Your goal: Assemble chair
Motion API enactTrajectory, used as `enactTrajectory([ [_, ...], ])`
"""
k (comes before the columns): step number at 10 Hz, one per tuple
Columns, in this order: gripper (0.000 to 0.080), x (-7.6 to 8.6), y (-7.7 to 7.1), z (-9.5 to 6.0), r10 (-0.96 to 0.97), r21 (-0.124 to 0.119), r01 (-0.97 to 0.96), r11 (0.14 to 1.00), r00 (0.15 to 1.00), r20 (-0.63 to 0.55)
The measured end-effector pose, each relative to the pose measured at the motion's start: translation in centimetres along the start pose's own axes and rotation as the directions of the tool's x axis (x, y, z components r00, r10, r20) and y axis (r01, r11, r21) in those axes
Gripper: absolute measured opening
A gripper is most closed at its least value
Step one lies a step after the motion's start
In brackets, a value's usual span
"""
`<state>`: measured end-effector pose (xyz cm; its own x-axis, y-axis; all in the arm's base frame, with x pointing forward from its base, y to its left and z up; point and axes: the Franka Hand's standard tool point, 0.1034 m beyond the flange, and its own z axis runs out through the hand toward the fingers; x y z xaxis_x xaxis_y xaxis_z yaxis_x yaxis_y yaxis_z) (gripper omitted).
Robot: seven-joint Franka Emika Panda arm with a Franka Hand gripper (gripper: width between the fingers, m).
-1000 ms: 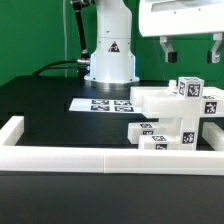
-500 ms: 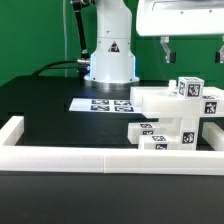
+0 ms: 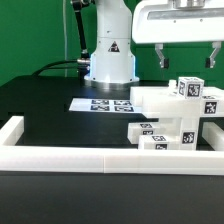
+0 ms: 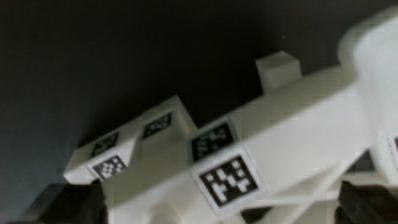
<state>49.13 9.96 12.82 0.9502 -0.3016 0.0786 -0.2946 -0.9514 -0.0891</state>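
End effector (image 3: 186, 62) open above chair parts (image 3: 165, 115) on black table (image 3: 40, 100); green wall (image 3: 25, 40) behind.

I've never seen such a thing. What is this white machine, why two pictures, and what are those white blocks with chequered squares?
The white machine is a robot arm standing on a black table. One picture comes from a camera off to the side; the other from a camera on the arm's wrist. At the arm's end is its two-fingered tool, open and holding nothing, hanging above the heap. The heap is matte-white blocky plastic chair pieces bearing small black-and-white square tags, parts of a small chair. The thin flat white sheet of tags is the marker board, and a long low white border rail edges the table.
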Motion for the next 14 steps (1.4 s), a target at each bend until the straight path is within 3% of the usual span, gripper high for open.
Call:
enactTrajectory([
  [5, 0.0649, 0.0, 0.1, 0.1, -0.001, -0.003, 0.001, 1.000, 1.000, 0.001],
  [7, 0.0649, -2.3, 1.2, 0.9, -0.007, -0.008, 0.007, 1.000, 1.000, -0.003],
  [10, 0.0649, -6.0, 1.9, 0.7, 0.002, 0.004, -0.002, 1.000, 0.999, 0.034],
  [14, 0.0649, -7.7, 3.3, 2.6, -0.004, -0.030, 0.005, 1.000, 0.999, 0.042],
])
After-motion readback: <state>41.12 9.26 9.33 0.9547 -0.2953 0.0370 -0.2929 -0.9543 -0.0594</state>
